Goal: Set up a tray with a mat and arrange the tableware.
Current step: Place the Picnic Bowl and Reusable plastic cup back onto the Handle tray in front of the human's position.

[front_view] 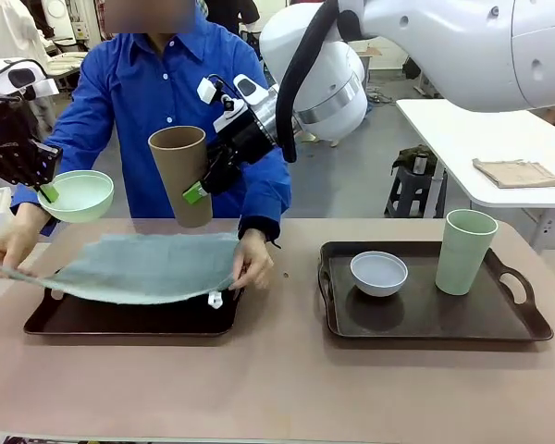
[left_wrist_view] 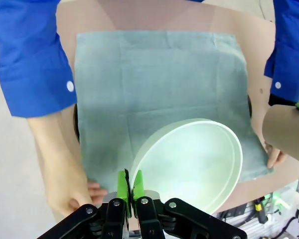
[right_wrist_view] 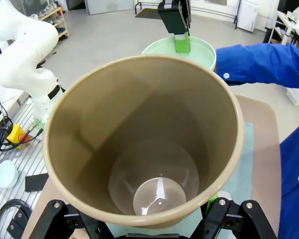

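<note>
My left gripper [front_view: 46, 192] is shut on the rim of the mint green bowl [front_view: 77, 194] and holds it in the air above the table's left end. In the left wrist view the green pads [left_wrist_view: 123, 185] pinch the bowl's [left_wrist_view: 194, 164] edge over the mat [left_wrist_view: 159, 89]. The brown cup [front_view: 182, 171] hangs tilted above the mat [front_view: 139, 264], with my right gripper [front_view: 196, 192] shut on it. The person's hands spread the grey-green mat over the left tray [front_view: 129, 319]. The right wrist view looks down into the cup [right_wrist_view: 139, 139], with the bowl [right_wrist_view: 199, 52] beyond.
The right tray [front_view: 425, 324] carries a pale blue-white bowl [front_view: 379, 272] and a pale green cup [front_view: 466, 250]. The person's blue sleeves [left_wrist_view: 32, 59] flank the mat. A white side table [front_view: 462, 139] with a folded cloth [front_view: 518, 172] stands at the back right.
</note>
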Motion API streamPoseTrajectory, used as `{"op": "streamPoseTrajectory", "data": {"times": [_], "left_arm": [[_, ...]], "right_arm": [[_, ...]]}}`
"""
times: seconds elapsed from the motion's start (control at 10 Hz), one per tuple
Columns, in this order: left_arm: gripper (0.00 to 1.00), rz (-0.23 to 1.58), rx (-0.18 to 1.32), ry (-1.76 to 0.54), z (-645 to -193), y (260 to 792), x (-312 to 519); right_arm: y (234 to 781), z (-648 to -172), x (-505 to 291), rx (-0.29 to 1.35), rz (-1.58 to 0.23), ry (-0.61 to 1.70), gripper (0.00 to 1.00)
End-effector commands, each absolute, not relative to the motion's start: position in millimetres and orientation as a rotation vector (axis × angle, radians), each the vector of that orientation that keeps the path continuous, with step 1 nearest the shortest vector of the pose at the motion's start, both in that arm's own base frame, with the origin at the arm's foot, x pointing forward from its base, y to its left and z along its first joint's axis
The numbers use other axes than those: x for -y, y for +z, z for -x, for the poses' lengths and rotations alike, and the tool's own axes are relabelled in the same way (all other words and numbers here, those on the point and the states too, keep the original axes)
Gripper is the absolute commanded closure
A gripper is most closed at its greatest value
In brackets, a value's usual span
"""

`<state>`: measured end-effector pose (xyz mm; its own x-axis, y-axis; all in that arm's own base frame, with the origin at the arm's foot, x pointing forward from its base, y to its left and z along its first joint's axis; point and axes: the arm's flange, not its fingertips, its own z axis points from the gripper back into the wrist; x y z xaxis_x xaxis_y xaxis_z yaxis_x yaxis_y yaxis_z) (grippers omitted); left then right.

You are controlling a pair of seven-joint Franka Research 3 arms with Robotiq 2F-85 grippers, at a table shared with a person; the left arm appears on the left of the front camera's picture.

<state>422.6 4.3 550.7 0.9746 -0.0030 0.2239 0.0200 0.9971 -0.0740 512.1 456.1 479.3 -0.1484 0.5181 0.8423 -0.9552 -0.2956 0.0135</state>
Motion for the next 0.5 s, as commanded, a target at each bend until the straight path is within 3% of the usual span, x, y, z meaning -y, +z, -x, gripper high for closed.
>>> {"op": "streamPoseTrajectory", "data": {"times": [0.0, 0.4], "left_arm": [[1.0, 0.077, 0.228, -0.016, -422.8, 550.7, -5.6], [1.0, 0.077, 0.228, -0.016, -422.8, 550.7, -5.6]], "right_arm": [[479.6, -512.5, -456.8, 0.667, -0.924, 1.695, 0.75], [479.6, -512.5, -456.8, 0.667, -0.924, 1.695, 0.75]]}}
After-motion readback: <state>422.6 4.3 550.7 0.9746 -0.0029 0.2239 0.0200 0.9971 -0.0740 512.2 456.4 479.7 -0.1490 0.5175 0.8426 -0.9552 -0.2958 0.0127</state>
